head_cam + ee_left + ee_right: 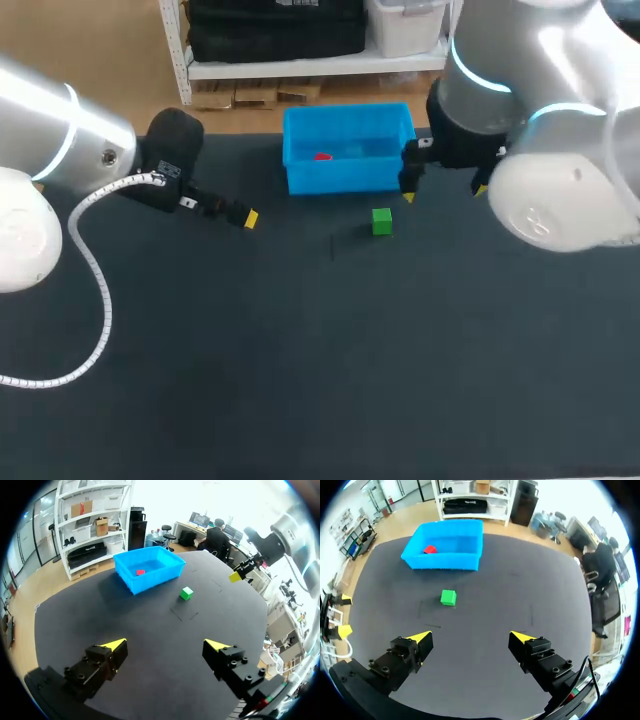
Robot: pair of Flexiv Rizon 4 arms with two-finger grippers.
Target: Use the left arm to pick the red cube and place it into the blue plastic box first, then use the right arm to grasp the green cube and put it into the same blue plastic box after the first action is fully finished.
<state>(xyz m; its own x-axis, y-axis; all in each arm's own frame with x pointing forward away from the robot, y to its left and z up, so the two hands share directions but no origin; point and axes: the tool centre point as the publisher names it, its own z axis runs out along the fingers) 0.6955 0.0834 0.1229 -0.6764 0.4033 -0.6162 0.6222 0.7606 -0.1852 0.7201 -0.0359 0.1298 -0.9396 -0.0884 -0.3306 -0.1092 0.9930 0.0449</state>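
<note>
The left arm (70, 150) came in from the left side with its wrist stretched toward the middle. The left end effector (165, 644) had its 2 yellow-tipped fingers spread wide apart. The right arm (540, 120) entered from the right and bent downward. The right end effector (470, 636) likewise held its 2 fingers wide apart, pointing down.

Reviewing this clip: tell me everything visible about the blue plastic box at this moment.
The blue plastic box is a bright blue, open-topped rectangular bin with slightly flared walls and a thickened rim; it looks like smooth moulded plastic. It stands upright and flat on the dark table, near the far edge. The red cube lies on its floor, left of the middle in the head view. The green cube sits on the table in front of it, apart. Only the table and the red cube touch it.
</note>
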